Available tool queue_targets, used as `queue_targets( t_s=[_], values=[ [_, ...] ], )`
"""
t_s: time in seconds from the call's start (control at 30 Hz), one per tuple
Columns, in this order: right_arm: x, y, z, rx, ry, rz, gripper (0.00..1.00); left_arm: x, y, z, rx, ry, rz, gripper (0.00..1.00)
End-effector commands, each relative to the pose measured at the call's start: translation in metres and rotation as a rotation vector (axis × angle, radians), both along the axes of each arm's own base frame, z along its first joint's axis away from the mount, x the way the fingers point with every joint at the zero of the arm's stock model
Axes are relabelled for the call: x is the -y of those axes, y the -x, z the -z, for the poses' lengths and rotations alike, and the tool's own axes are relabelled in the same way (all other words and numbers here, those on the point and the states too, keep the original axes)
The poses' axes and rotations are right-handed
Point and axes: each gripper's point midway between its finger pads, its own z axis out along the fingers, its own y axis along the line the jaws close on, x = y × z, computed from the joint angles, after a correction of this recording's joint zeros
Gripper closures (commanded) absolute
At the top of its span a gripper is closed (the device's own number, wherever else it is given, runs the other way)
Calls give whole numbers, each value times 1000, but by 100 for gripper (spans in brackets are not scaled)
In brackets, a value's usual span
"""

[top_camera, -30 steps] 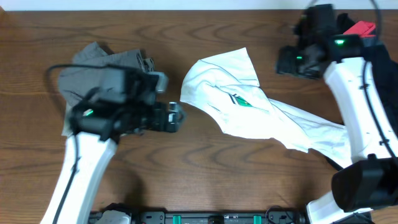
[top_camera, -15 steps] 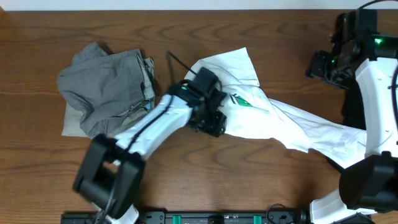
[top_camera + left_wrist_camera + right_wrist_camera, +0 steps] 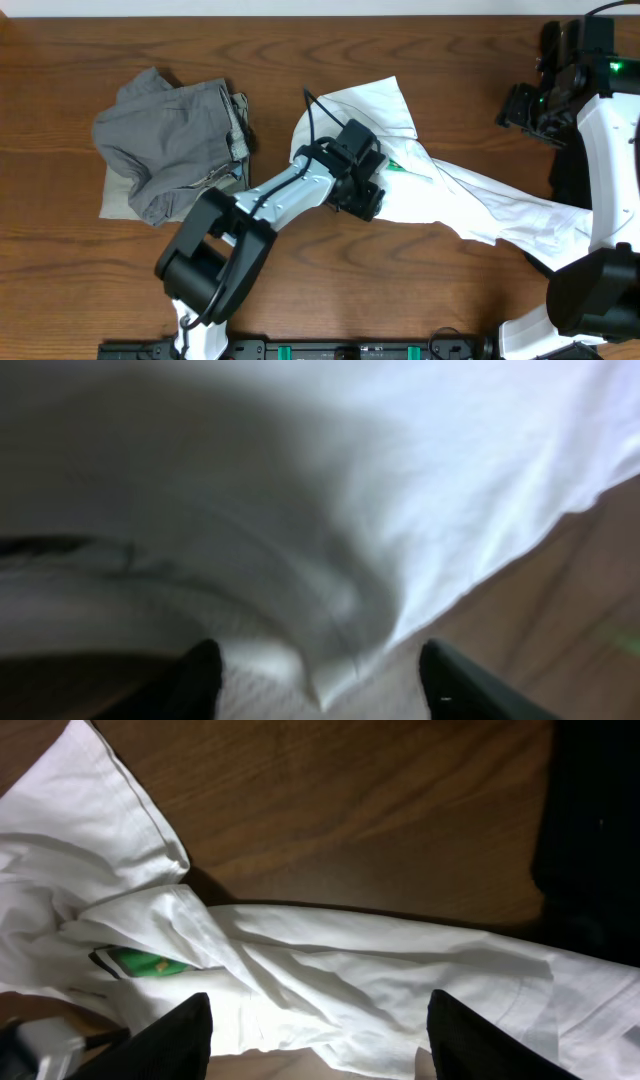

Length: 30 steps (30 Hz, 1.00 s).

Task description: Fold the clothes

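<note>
Our left jaws stand open. Their fingertips sit on either side of a bunched hem of the white T-shirt, with cloth between them, but nothing is pinched yet. Our right jaws are also spread wide and hold nothing. They hang high by the far right corner of the desk and look down on the shirt.

The T-shirt lies crumpled and twisted from the middle of the desk out toward the near right corner. Its green print is half buried in a fold. A heap of grey clothes sits toward the left edge, well apart from the shirt.

We judge the step in hand to be taking hold of the shirt's near edge so it can be spread flat before any fold. To do it well, we should press low to the wood and close on the hem itself rather than on the loose bulge above it. We should catch as few layers as we can, since the twist makes an extra layer a likely catch. Then we lift only a little and draw slowly. The right jaws will need to come down on the far end so the cloth opens between the two.
</note>
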Motion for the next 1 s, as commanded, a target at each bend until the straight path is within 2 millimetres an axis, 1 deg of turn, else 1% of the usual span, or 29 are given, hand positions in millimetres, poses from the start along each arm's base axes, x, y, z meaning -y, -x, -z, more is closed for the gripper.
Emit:
queue_targets(
  t_s=[0.0,0.03,0.07,0.1,0.13,0.17,0.2,0.27,0.3,0.37,0.4,0.5,0.53,0.57,0.63,0.67,0.73,0.83,0.87,0.97],
  values=[
    [1,-1,-2,6,5,-12,33,1,-2,9,-4,-21,-1,45],
    [1,-1,-2,5,5,-12,33,1,-1,10,-6,-23,0,48],
    [1,-1,-2,5,5,-12,33,1,-1,10,-6,-23,0,55],
    [1,0,-2,3,5,-12,33,1,-1,10,-6,-23,-1,66],
    [1,0,-1,2,5,-11,33,1,-1,10,-7,-24,0,74],
    [1,1,-1,-1,5,-11,33,0,0,9,-11,-26,-1,88],
    [2,2,-1,-6,8,-10,33,-3,2,8,-20,-34,-2,94],
    [3,3,0,-12,15,-9,33,-14,6,2,-39,-68,-19,94],
    [4,4,0,-16,20,-13,32,-23,6,-1,-42,-104,-47,94],
    [6,6,0,-24,36,-11,32,-49,2,-13,-26,-192,-117,94],
    [7,6,1,-25,40,-18,32,-59,0,-21,-12,-216,-135,94],
    [7,7,1,-28,42,-24,32,-93,-6,-54,47,-271,-206,94],
    [7,7,1,-28,42,-24,32,-99,-8,-63,61,-266,-225,94],
    [7,7,1,-28,42,-24,32,-100,-10,-74,72,-232,-238,94],
    [7,7,1,-25,42,-24,32,-93,-12,-92,88,-150,-240,94],
    [7,6,0,-24,42,-24,32,-88,-12,-97,97,-119,-235,91],
    [7,6,0,-23,42,-24,31,-75,-11,-101,99,-75,-215,74],
    [7,6,0,-24,42,-24,31,-55,-10,-91,98,-59,-199,62],
    [7,6,0,-24,42,-24,31,-48,-9,-83,91,-60,-189,59],
    [7,7,1,-29,42,-24,30,-33,-4,-60,63,-80,-162,54]
  ],
)
